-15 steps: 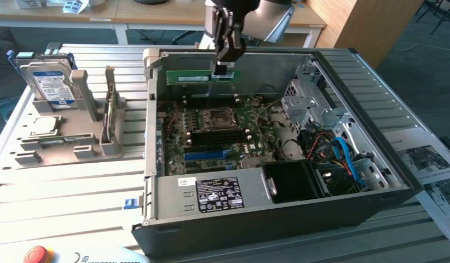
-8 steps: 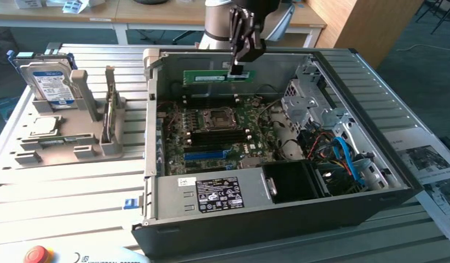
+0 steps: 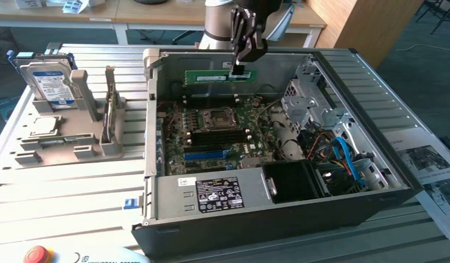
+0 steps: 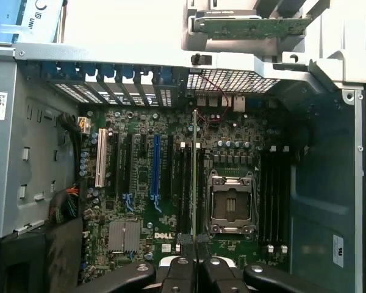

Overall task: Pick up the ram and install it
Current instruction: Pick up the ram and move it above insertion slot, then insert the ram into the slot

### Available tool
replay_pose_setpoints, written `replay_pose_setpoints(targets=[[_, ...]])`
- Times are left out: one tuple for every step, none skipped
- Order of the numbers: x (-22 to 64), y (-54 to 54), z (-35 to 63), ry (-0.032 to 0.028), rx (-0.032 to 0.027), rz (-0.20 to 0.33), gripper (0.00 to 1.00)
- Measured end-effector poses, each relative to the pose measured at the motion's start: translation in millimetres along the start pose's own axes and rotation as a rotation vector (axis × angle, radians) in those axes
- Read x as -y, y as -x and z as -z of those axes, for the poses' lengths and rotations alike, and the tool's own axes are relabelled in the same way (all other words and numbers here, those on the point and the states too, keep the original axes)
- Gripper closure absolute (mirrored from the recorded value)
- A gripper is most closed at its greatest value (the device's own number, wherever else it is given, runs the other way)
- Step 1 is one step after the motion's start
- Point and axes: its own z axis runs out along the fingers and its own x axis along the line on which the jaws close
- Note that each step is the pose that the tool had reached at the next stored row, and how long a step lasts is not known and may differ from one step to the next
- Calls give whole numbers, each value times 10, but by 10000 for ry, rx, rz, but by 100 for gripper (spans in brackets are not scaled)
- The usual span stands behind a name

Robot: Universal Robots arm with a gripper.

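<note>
Where one motherboard (image 3: 247, 118) lies open, one gripper (image 3: 239, 69) clamps one ram (image 3: 207, 77) (green).

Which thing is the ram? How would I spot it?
Find the big open computer case on the slatted table. Over its motherboard, the black claw pinches a long, thin green stick: that is the ram. Unlike the blue slot below, it is green and gripped by the claw.
</note>
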Motion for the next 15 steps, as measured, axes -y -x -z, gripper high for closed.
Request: replay_pose_setpoints(targets=[[0, 0, 0, 0, 0, 0, 88], [0, 0, 0, 0, 0, 1, 88], [5, 0, 0, 0, -1, -1, 88], [26, 0, 2, 1, 0, -1, 88], [53, -1, 4, 6, 0, -2, 88], [84, -1, 6, 9, -1, 0, 88], [101, -2, 7, 10, -1, 1, 88], [106, -2, 8, 11, -1, 1, 88], [106, -2, 7, 10, 0, 1, 88], [106, -2, 7, 10, 0, 1, 88], [106, -2, 7, 10, 0, 0, 88], [106, -2, 7, 10, 0, 0, 88], [106, -2, 7, 10, 0, 0, 88], [106, -2, 7, 11, 0, 0, 88], [106, -2, 7, 10, -1, 0, 88]])
